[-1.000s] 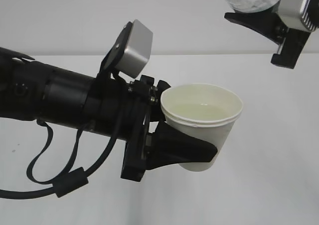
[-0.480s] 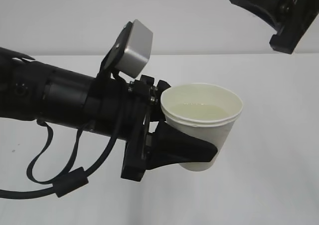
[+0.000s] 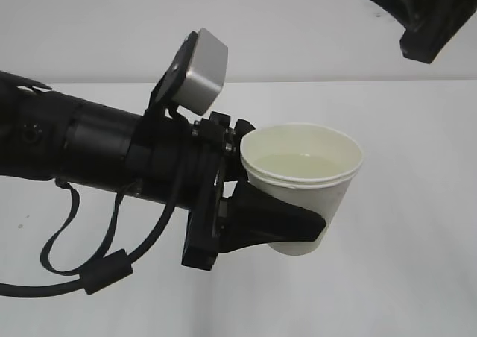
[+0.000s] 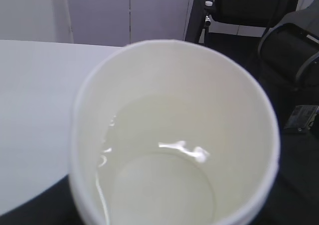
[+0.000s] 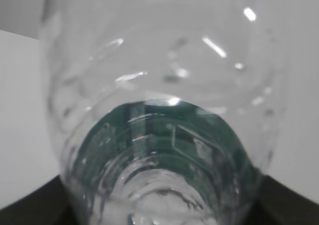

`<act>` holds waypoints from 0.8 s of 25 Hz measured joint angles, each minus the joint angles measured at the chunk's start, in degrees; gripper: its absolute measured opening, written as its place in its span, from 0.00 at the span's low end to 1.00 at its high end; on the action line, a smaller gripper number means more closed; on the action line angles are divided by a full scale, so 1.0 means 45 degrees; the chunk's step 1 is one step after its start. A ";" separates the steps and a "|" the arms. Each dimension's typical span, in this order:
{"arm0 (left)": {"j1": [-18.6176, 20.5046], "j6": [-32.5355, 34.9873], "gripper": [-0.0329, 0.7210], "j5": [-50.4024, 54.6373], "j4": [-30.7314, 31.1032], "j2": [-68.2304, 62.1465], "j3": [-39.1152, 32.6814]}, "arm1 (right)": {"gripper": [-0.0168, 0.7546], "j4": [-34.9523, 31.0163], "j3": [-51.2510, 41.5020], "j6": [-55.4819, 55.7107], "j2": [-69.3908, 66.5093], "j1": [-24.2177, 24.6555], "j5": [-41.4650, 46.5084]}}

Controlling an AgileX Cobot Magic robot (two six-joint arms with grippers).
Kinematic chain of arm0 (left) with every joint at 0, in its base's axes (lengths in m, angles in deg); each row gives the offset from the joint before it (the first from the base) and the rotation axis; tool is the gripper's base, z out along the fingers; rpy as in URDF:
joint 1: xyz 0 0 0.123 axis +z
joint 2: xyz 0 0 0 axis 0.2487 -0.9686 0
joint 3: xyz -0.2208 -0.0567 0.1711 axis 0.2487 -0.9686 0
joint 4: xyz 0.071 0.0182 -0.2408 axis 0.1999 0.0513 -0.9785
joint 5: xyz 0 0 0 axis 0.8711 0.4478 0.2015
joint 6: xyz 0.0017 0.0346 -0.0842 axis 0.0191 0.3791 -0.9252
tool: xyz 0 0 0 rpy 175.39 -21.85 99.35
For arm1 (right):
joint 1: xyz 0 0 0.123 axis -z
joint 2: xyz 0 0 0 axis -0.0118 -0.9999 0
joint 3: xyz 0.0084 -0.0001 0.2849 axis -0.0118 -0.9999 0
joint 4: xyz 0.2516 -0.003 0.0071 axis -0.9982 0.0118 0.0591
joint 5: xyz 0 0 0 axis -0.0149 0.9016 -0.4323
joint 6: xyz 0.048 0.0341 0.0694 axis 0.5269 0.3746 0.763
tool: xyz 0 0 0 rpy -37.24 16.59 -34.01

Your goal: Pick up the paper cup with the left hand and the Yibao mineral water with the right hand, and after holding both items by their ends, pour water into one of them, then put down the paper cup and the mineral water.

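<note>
We keep the left gripper (image 3: 287, 229) clamped around the paper cup (image 3: 302, 180) upright to retain water, while the right gripper (image 3: 417, 16) grips the Yibao mineral water (image 5: 159, 135) far right.

We see a white table (image 3: 417, 277) filling the lower field of the exterior view, with a pale wall (image 3: 112, 24) above it at 12 o'clock. In the left wrist view, a black office chair (image 4: 249, 6) stands at 1 o'clock beyond the table edge, with grey cabinet panels (image 4: 124, 13) at 11 o'clock.
</note>
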 joint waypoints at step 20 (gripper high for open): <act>0.0000 0.0000 0.63 0.0086 0.0000 0.0000 0.0000 | 0.64 -0.1336 0.0000 0.1379 0.0000 0.0000 0.0165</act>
